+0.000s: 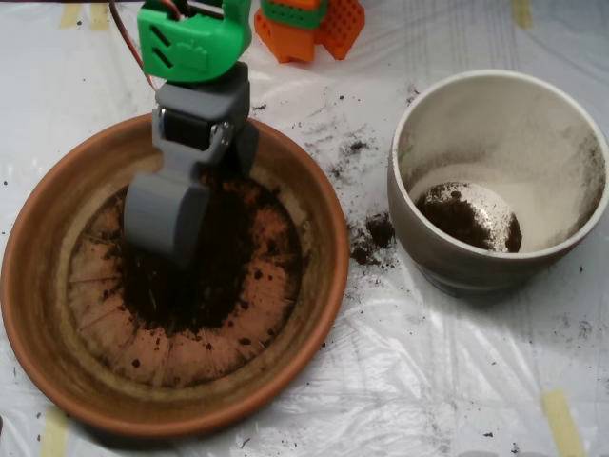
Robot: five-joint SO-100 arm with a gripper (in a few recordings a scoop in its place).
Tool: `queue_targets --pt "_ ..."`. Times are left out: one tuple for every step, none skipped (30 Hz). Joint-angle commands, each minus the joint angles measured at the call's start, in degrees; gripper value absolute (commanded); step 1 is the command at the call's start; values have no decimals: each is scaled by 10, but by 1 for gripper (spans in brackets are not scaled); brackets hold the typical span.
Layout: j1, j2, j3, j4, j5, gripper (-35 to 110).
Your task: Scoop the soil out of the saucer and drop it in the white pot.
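Note:
The terracotta saucer (57, 314) fills the left half of the overhead view. Dark soil (224, 276) lies spread over the middle of its ridged bottom. My grey scoop (166, 224) hangs over the saucer's upper middle part, its tip over the soil's centre. The scoop's shells hide what lies under them. The white pot (447, 95) stands to the right, apart from the saucer. A small patch of soil (466, 217) sits on the pot's floor, and its inside wall is dusty.
Spilled soil crumbs (371, 238) lie on the plastic sheet between saucer and pot. The arm's green joint (193, 38) and orange parts (309, 24) stand at the top edge. Yellow tape strips (563, 424) hold the sheet down.

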Motion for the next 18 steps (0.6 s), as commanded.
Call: queue_targets --pt "29 -33 -11 -21 17 46" --pt "35 -55 -23 -21 22 46" --pt "42 -74 -36 -21 28 46" --pt "47 -91 -47 -20 33 46" --pt "49 -108 -58 -19 35 46" --pt "50 -124 -69 -19 36 46" --pt "54 -140 -78 -19 38 46" --pt "57 -159 -91 -14 40 46" --pt "61 -177 -105 -9 43 47" --pt "67 -187 -113 -8 46 47" --pt "72 -197 -122 -9 47 47" --pt "76 -205 -132 -8 47 47" --pt "77 -210 -140 -8 47 47" --pt "79 -216 -148 -8 45 48" --pt "80 -223 -156 -8 42 48" --pt "80 -233 -165 -8 40 48" --pt "80 -246 -178 -7 36 48" --pt "79 -263 -193 -4 31 48"
